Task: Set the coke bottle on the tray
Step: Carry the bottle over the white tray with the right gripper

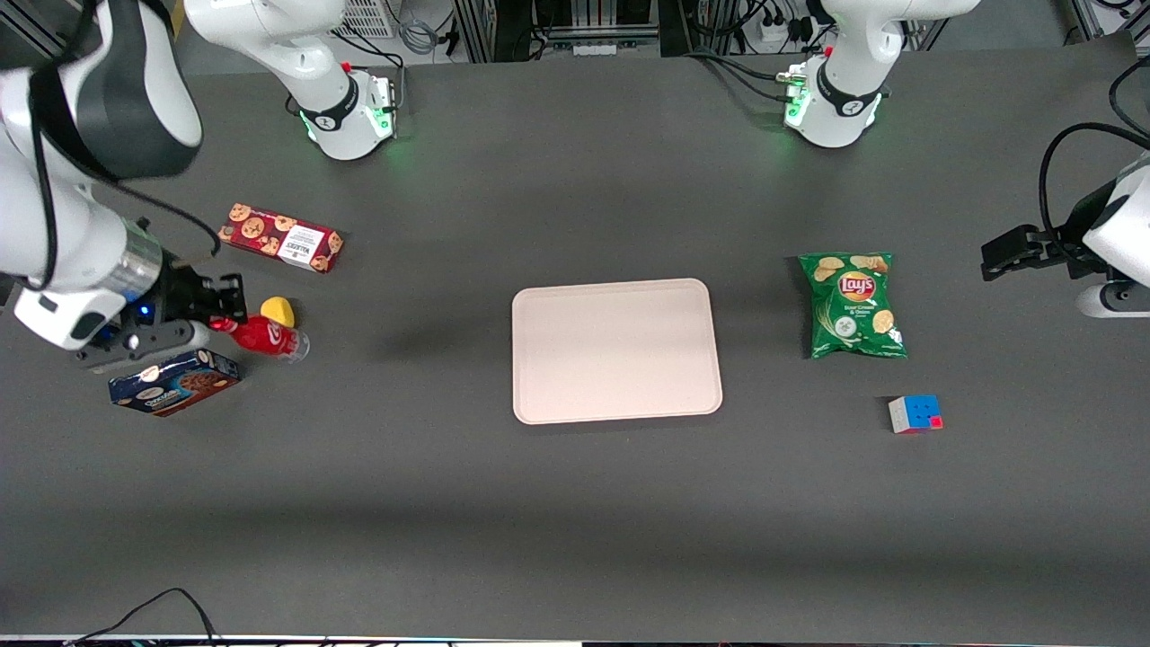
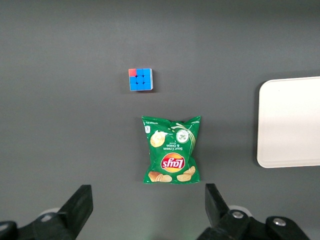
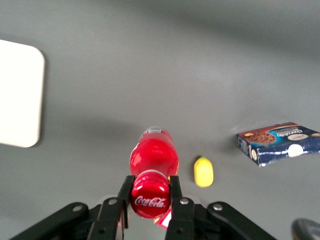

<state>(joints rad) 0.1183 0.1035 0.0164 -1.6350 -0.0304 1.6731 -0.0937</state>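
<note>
Claw (image 3: 150, 196): closed on the red cap end of the coke bottle (image 3: 153, 165), at the working arm's end of the surface (image 1: 575, 521)
Coke bottle: gripped at its cap, tilted, clear base toward the tray (image 1: 616, 350), well apart from it
Tray: pale, lying flat near the middle of the surface
Yellow object (image 1: 278, 311): just beside the bottle
Blue cookie box (image 1: 174, 382): nearer the front camera than the bottle
Red cookie box (image 1: 281, 237): farther from the front camera than the bottle
Chips bag (image 1: 853, 304), colour cube (image 1: 915, 413): toward the parked arm's end
</note>
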